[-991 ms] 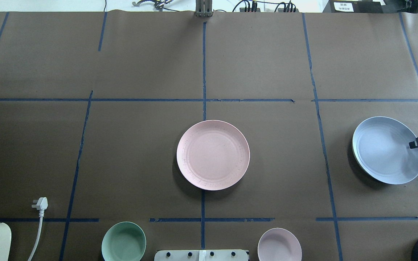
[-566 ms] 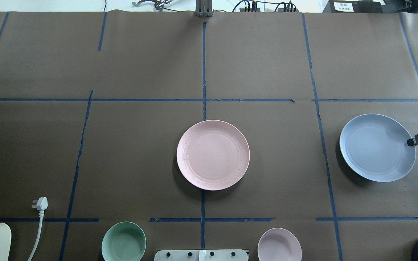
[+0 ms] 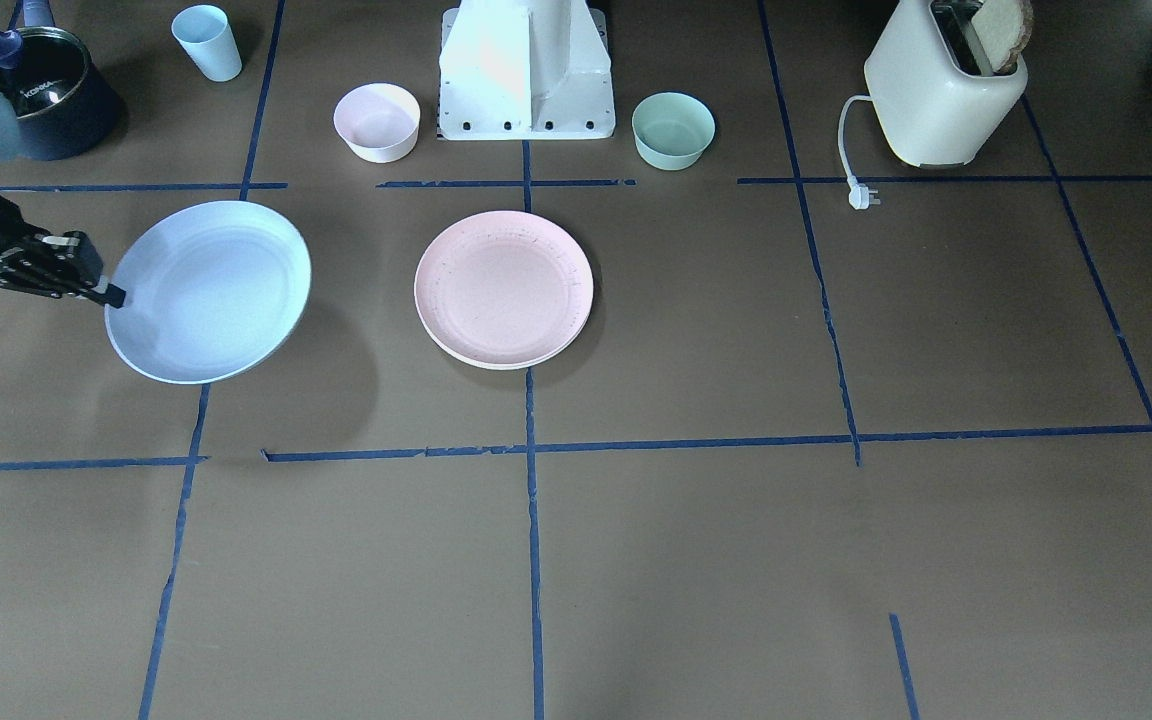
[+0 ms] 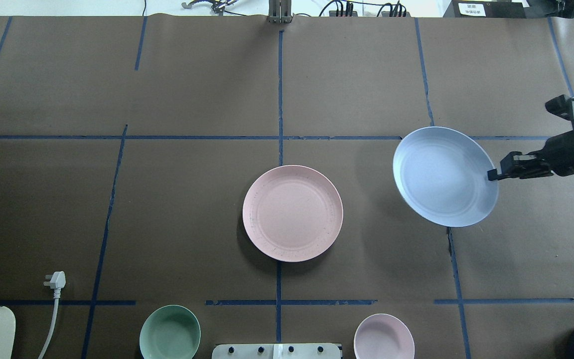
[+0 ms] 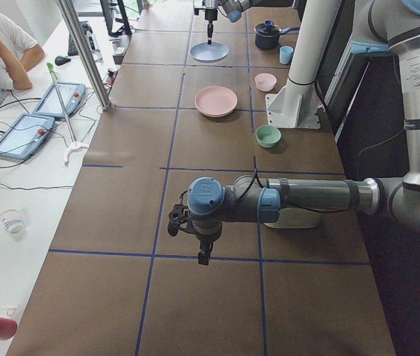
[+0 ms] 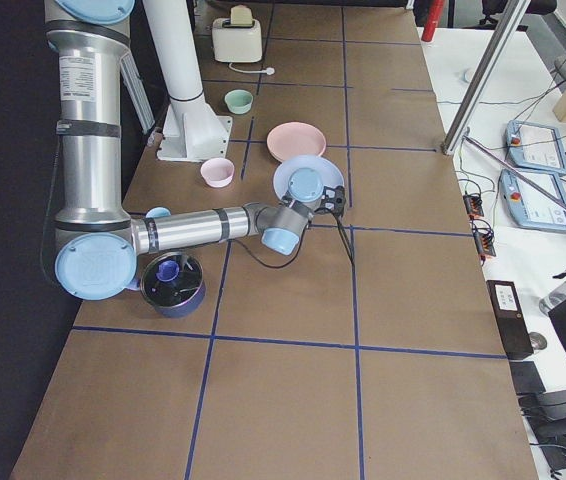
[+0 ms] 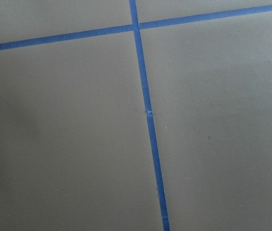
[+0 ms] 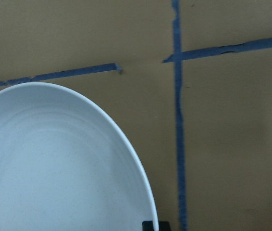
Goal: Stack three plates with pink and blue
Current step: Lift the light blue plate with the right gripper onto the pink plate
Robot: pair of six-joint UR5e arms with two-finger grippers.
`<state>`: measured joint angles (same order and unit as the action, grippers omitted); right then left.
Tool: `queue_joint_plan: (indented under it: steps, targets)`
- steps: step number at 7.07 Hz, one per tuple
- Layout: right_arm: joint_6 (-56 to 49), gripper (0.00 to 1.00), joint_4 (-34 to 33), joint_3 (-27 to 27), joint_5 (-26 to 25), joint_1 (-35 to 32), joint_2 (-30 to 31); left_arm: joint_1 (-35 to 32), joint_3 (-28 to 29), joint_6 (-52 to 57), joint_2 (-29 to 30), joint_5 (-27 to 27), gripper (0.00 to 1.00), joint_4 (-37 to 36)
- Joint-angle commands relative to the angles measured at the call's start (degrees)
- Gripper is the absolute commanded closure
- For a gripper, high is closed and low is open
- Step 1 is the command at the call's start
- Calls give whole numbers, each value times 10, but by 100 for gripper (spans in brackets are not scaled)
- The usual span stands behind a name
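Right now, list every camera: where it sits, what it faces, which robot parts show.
Front-facing: across the table, facing the robot's base; right tool grips the blue plate.
Overhead: behind the robot, looking down on the pink plate; right arm at right.
Exterior left: table's left end, looking along it; left arm and left tool nearest.
Exterior right: opposite end; right arm nearest.
Left wrist: taped table only.
Right wrist: blue plate, tool tip at bottom.
Shared: overhead and front-facing both show both plates.

On the brown table (image 3: 736,550) I see blue tape (image 3: 531,520) laid in a grid. Along one edge stand a dark pot (image 3: 46,85), a pale blue cup (image 3: 207,42), a pink bowl (image 3: 377,122) and a green bowl (image 3: 673,130). A cream toaster (image 3: 941,90) holds bread (image 3: 1001,20); its white plug (image 3: 864,195) lies loose nearby.
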<state>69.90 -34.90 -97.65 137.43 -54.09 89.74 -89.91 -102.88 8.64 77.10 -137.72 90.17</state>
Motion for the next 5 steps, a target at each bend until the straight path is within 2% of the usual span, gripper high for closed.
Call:
queue_joint_plan:
  steps: [1,2,3,5]
  targets:
    - [88,100,-73,-65,-104,112,-43,0,0,-1,1,-2,0,-1]
    - [89,100,-183,-91,-153,145,-94,0,0,-1,2,-2,0,-1]
    - [103,100,-242,-90,-224,207,-148,0,0,-5,2,-2,0,-1]
    - [128,100,-299,-77,-287,271,-204,1,1,-5,2,-2,0,-1]
